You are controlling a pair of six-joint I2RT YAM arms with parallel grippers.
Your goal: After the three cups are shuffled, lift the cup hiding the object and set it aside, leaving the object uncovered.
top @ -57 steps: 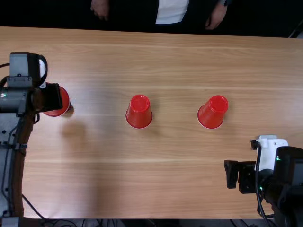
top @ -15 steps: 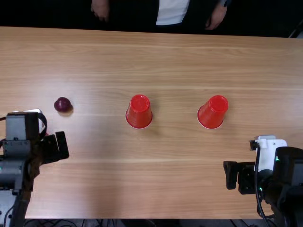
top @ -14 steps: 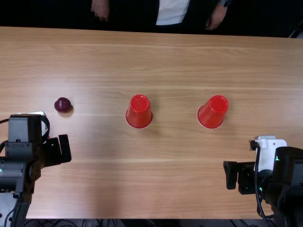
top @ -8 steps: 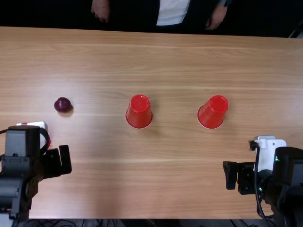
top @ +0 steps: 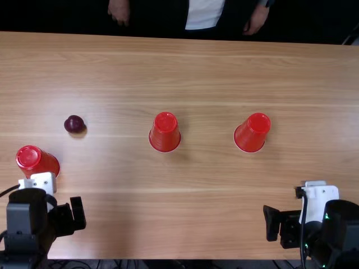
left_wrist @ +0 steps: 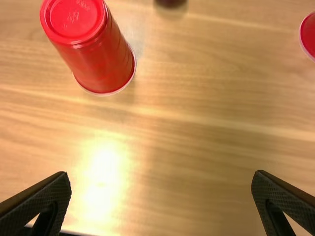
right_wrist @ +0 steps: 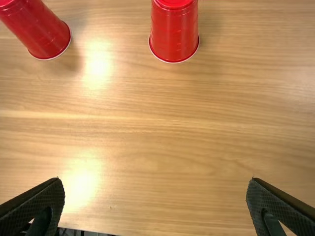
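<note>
On the light brown wooden table (top: 213, 73), three upturned red plastic cups are seen. The first red cup (top: 36, 161) is stood at the lower left of the frame, well apart from the others. The second red cup (top: 165, 132) is placed near the middle, and the third red cup (top: 252, 133) right of it, level with it. A small dark purple round object (top: 74, 124) lies uncovered at the left, above the first red cup and apart from it. The left gripper (top: 72, 216) is held at the bottom left, the right gripper (top: 275, 224) at the bottom right.
</note>
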